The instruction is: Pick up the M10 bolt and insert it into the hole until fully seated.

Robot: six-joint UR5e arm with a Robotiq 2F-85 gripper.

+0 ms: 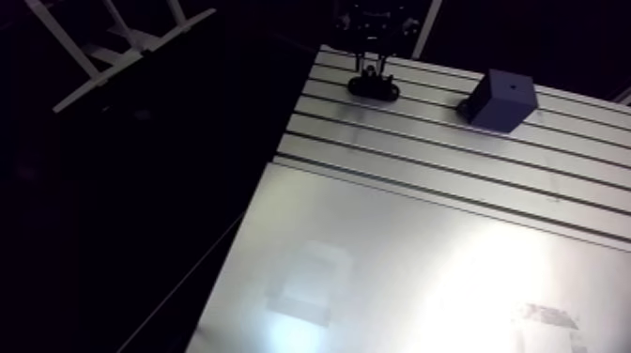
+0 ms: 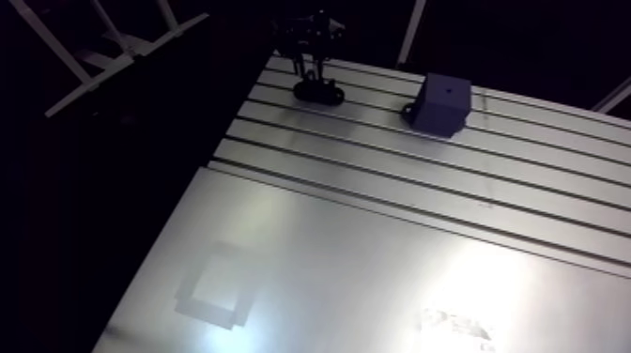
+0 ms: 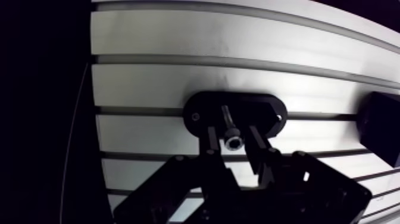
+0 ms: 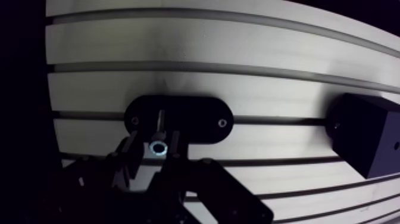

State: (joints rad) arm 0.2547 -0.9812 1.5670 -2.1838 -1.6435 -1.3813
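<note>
The M10 bolt stands head-up in a black oval holder on the slotted table; its shiny socket head faces the wrist camera. My gripper hangs right over the holder, one finger on each side of the bolt head with a narrow gap left on both sides, so it is open. A dark block with a small hole in its top face sits to the right of the holder in the arm view. The gripper is small and dark there.
The holder and block sit on the slotted far part of the table. A smooth, brightly lit metal sheet covers the near part. The table's left edge drops into darkness, and a white frame stands beyond it.
</note>
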